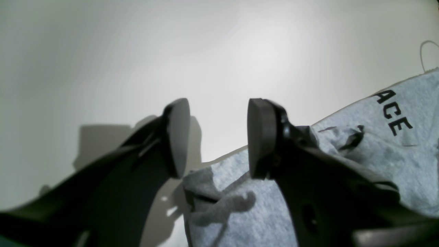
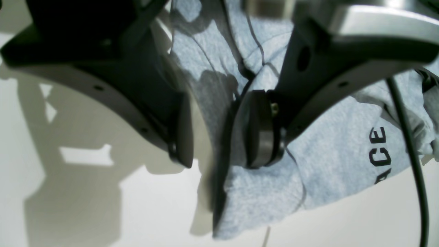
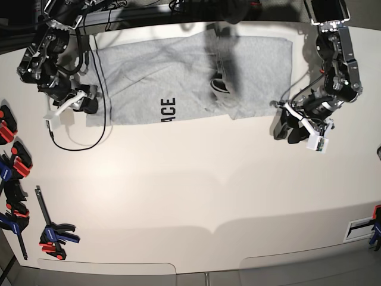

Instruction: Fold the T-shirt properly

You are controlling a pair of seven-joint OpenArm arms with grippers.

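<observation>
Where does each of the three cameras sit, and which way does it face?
Left wrist: behind the left gripper, looking past its open jaws at the table and the T-shirt edge.
Right wrist: behind the right gripper, open jaws astride the T-shirt's edge.
Base: overhead, facing down on the table, both arms and the T-shirt, with clamps on that view's left.
Shared: all three show the black "ACE" lettering.
</observation>
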